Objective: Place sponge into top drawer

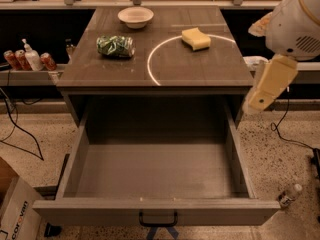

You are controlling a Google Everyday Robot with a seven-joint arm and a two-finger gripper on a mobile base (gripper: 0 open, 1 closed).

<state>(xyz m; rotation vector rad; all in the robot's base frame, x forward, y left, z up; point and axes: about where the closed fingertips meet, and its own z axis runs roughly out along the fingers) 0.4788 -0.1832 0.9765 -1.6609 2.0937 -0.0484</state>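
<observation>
gripper (261,100) at right, sponge (196,38) on cabinet, "corovan" box (17,211)

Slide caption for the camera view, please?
Sponge on tabletop, top drawer open, gripper hanging to its right.

Top drawer (215,215) open, room inside; arm (270,81) at rt, hand in view.

Pale-yellow sponge (196,38), shiny green bag (115,46) and white bowl (135,17) on grey-brown surface (200,70) with white arc (151,60); cream gripper (260,100) right of surface.
</observation>
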